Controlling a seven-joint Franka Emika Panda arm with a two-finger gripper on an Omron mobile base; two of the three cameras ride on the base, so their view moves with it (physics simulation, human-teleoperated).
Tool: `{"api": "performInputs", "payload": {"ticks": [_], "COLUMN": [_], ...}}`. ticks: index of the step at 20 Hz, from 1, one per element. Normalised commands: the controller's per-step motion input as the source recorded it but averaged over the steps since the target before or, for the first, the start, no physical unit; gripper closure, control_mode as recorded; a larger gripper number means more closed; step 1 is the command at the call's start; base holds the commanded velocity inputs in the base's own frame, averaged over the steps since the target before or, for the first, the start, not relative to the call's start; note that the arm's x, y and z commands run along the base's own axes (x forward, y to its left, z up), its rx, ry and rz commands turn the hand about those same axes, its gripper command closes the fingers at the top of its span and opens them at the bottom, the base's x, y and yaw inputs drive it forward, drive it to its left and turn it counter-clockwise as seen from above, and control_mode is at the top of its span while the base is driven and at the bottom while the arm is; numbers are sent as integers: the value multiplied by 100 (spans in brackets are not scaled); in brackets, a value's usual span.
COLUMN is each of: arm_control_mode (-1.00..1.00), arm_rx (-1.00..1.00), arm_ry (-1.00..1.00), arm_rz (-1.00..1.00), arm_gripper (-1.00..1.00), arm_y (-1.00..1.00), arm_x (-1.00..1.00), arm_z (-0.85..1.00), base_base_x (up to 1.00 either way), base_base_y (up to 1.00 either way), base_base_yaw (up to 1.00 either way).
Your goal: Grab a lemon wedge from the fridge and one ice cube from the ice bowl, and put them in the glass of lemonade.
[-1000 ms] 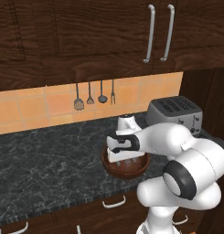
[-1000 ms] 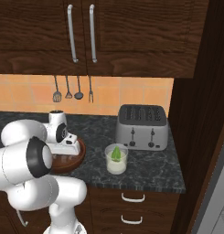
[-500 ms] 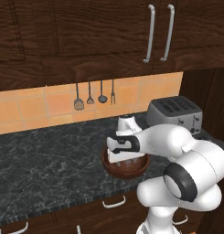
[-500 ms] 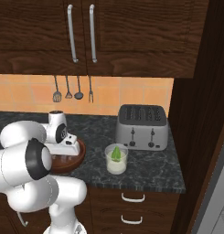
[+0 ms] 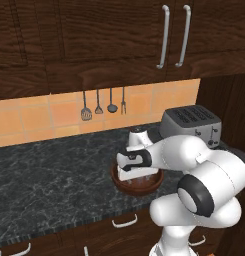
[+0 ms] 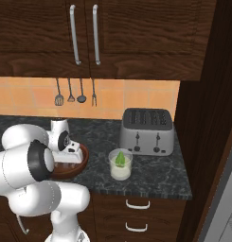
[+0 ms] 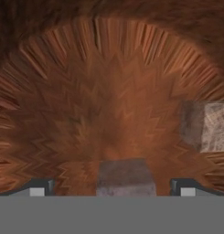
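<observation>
The reddish-brown wooden ice bowl (image 5: 140,187) (image 6: 72,168) sits on the dark counter. My gripper (image 7: 112,188) (image 5: 135,172) is lowered into it and open. Its fingertips (image 7: 38,187) stand wide on either side of a pale ice cube (image 7: 126,177) on the bowl's floor, with gaps on both sides. A second cube (image 7: 207,126) lies off to the right. The glass of lemonade (image 6: 120,166) stands right of the bowl, with a yellow-green lemon wedge (image 6: 120,158) in it. A light-grey sliver of the fridge (image 6: 227,208) shows at the lower right edge.
A silver toaster (image 6: 147,131) (image 5: 192,125) stands behind the glass against the tall dark cabinet side (image 6: 202,118). Utensils (image 5: 99,105) hang on the orange tiled wall. Dark wall cabinets (image 5: 119,35) hang overhead. Open counter (image 5: 44,170) stretches to the left of the bowl.
</observation>
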Motion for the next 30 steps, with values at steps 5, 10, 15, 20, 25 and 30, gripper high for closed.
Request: {"api": "performInputs", "payload": {"ticks": [5,10,15,20,25,30], "arm_control_mode": [-100,-100,-100,-100,-100,-100], "arm_rx": [0,0,0,2,10,12], "arm_ry": [0,0,0,-5,-14,-7], "arm_rz": [0,0,0,0,0,0], "arm_gripper": [-100,100,100,100,100,100], "arm_y": [0,0,0,0,-2,-27], "arm_x": [0,0,0,-7,-13,0], "arm_z": [0,0,0,4,24,22], "base_base_x": [0,0,0,0,0,0], "base_base_y": [0,0,0,0,0,0], "base_base_yaw": [0,0,0,0,0,0]}}
